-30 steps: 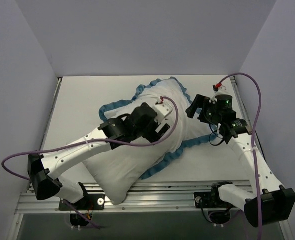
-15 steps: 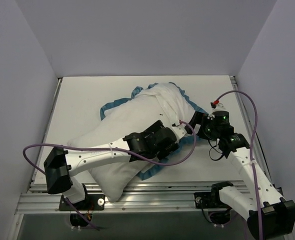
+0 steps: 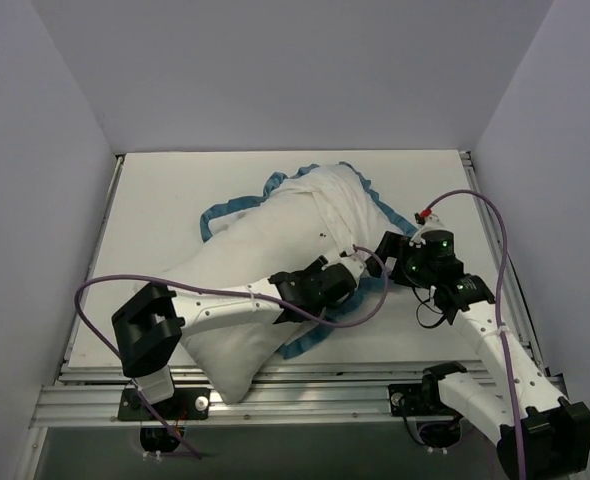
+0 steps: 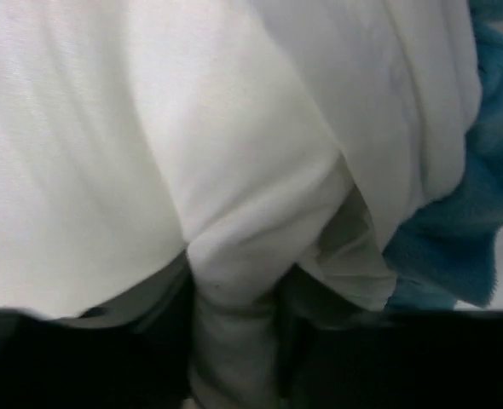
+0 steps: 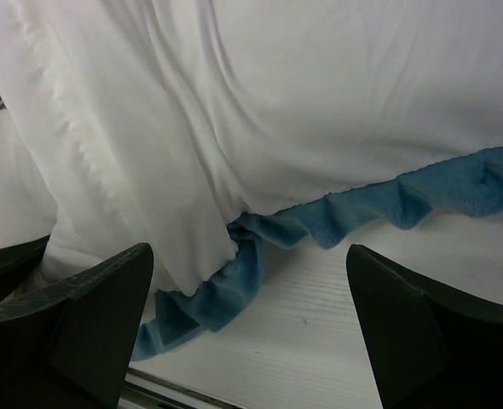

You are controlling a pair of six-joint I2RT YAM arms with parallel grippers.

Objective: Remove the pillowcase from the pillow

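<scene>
Since the pillow (image 3: pixel 220 345) is bared only at lower left, how far is removal judged? (R.)

About halfway: the pillowcase (image 3: pixel 320 205) is bunched over the upper-centre end. A white fold is pinched by the left gripper (image 4: pixel 234 336); the right gripper (image 5: pixel 250 256) is held spread at the blue ruffle (image 5: pixel 422 200). (T.)

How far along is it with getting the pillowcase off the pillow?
Done: about half; the pillowcase, blue-ruffled, is bunched over the far end; the near half of the pillow seems bare. In hand: the left fingers pinch a white fold; the right fingers hover open. Left: pulling the cover off.
</scene>
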